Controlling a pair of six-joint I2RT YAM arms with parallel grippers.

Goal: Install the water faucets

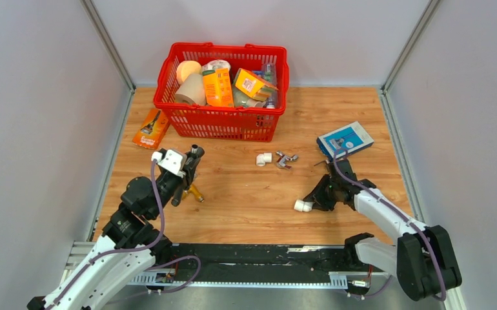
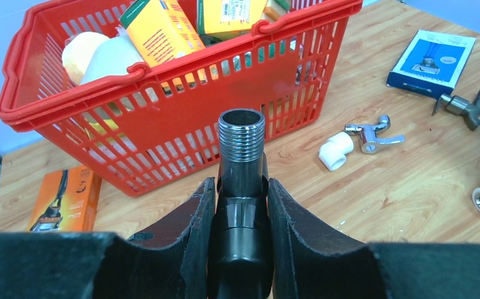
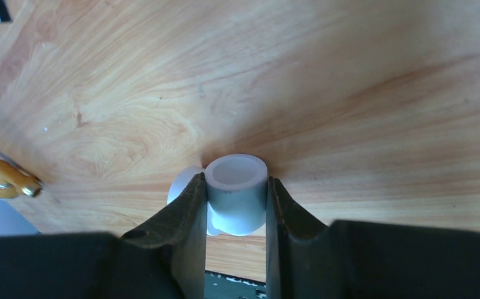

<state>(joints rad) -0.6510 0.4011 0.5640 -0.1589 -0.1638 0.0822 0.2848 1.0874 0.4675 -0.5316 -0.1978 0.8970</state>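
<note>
My left gripper (image 1: 188,171) is shut on the dark grey water faucet (image 1: 194,158) and holds it above the table at the left. In the left wrist view the fingers (image 2: 197,218) clamp the faucet's body (image 2: 242,168), with its threaded open end pointing away from me. A yellow-brass faucet lies on the table below it. My right gripper (image 1: 312,200) is shut on a white plastic elbow fitting (image 1: 303,206) low at the table's right centre. In the right wrist view the fitting (image 3: 236,187) sits between the jaws, open end facing away.
A red basket (image 1: 223,123) full of goods stands at the back. An orange box (image 1: 151,128) lies to its left and a blue box (image 1: 345,139) at the right. A second white elbow (image 1: 263,159) and a chrome tap (image 1: 286,159) lie mid-table. A grey valve (image 2: 465,104) lies near the blue box.
</note>
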